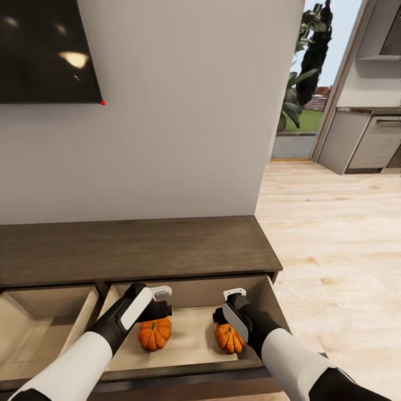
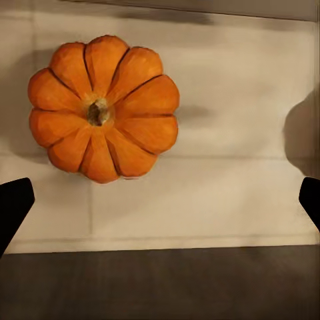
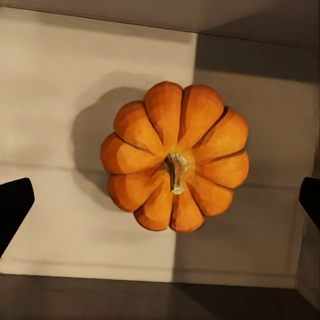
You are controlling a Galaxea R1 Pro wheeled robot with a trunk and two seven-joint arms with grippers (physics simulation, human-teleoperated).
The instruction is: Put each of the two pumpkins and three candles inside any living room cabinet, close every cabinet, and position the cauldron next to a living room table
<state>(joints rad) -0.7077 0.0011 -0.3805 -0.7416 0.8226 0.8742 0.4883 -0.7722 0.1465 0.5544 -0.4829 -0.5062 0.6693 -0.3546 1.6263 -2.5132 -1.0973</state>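
Both sets of jaws stand spread wide, holding nothing: the left gripper (image 2: 160, 200) hangs over one pumpkin (image 1: 154, 333) and the right gripper (image 3: 160, 200) over the other pumpkin (image 1: 229, 338). Both pumpkins sit apart on the pale floor of the open right-hand drawer (image 1: 189, 345) of the dark wood cabinet (image 1: 133, 245), beside another open drawer (image 1: 39, 328), below a wall TV (image 1: 47, 50).

The cabinet (image 1: 139, 245) top is dark, matt wood grain; its open drawer (image 1: 189, 340) is lined in pale, smooth board. Both pumpkins (image 2: 103, 108) (image 3: 175, 157) look smooth and softly waxy. The floor (image 1: 334, 234) is light plank wood, the TV (image 1: 44, 50) glossy black.
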